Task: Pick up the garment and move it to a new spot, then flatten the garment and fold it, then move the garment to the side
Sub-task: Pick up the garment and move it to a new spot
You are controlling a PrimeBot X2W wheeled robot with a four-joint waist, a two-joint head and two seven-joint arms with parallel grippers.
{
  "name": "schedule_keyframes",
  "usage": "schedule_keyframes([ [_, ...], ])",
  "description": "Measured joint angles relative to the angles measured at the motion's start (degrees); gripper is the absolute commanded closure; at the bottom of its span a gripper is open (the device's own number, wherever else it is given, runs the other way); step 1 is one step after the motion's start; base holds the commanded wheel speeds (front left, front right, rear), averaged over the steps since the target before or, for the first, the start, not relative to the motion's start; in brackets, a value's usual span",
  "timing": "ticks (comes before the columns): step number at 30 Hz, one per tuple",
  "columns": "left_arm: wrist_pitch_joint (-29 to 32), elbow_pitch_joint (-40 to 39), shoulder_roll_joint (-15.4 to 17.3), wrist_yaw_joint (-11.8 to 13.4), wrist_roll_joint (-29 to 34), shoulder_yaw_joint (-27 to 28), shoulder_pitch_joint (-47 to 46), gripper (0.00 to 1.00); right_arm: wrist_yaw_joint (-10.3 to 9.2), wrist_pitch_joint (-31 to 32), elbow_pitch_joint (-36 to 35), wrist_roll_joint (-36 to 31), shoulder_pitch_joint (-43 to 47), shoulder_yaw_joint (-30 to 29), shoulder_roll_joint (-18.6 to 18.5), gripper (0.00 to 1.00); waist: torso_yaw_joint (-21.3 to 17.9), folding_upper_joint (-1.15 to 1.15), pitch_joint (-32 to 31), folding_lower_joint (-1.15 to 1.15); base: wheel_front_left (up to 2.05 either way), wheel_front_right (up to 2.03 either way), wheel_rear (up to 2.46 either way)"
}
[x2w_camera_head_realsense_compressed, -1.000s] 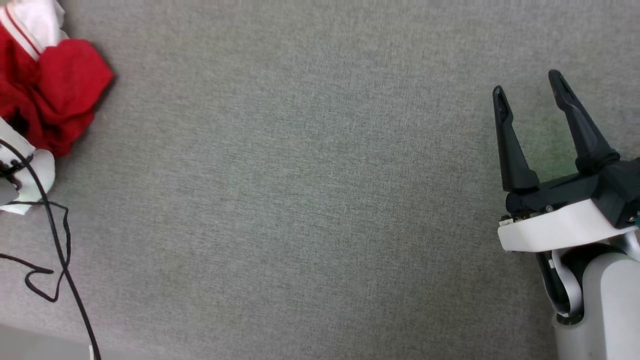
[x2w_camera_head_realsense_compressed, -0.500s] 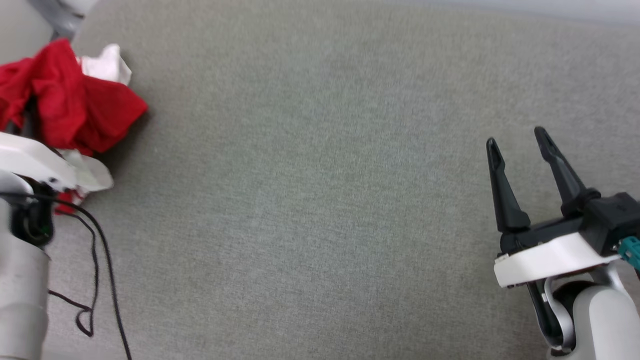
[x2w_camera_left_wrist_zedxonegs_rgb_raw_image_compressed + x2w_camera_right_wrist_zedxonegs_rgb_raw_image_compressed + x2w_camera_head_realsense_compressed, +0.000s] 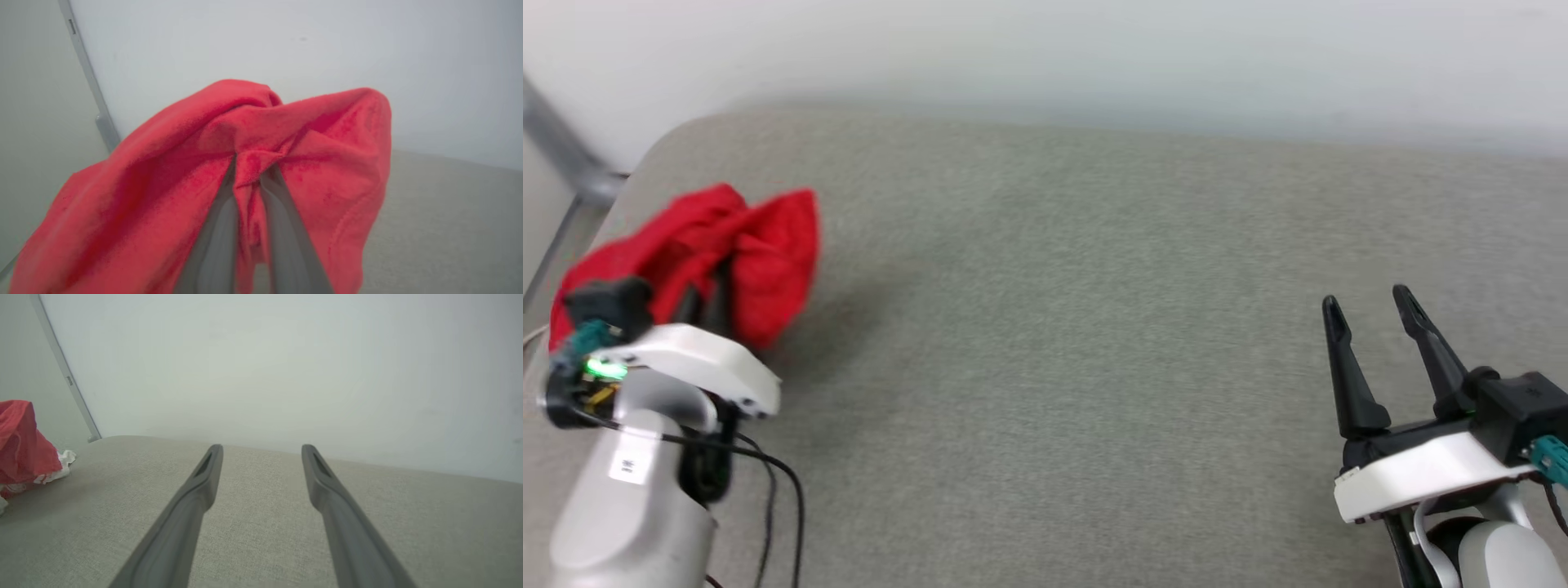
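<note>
Across the grey surface (image 3: 1054, 367), backed by a pale wall (image 3: 1094, 49), the garment (image 3: 768, 253) sits bunched at the far left corner, partly lifted by the left gripper (image 3: 249, 183). The left wrist view shows its jaws clamped on a red fold, while in the head view cloth hides those fingertips. The right wrist view adds white cloth (image 3: 53, 473) trailing on the surface beneath the red. The right gripper (image 3: 1366, 298) hovers near right, jaws wide apart, empty. A black cable (image 3: 784, 482) loops beside the left arm.
</note>
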Motion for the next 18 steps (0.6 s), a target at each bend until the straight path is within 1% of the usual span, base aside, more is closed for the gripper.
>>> schedule_keyframes([
  [1,1.9,-3.8,-1.5,-0.1,0.2,-2.1,3.0,1.00,-0.01,0.0,0.1,0.4,0.8,-0.5,0.0,0.00,-2.5,0.00,-1.1,0.00,0.00,0.00,0.00],
  [7,6.1,-10.1,-4.6,-0.5,0.5,-6.9,5.9,1.00,0.00,0.0,0.0,1.3,1.7,-0.7,0.0,0.00,-8.2,0.00,-2.1,0.00,0.00,0.00,0.00],
  [12,10.3,-12.3,-8.2,-2.7,0.4,-13.0,6.0,1.00,-0.01,-0.3,-0.1,2.0,1.8,-1.2,0.0,0.00,-13.0,0.00,-1.9,0.00,0.00,0.00,0.00],
  [18,14.0,-14.2,-11.9,-4.3,1.6,-22.8,4.3,1.00,-0.01,-1.1,-0.1,3.4,1.8,-1.2,0.0,0.00,-17.6,0.00,0.1,0.00,0.00,0.00,0.00],
])
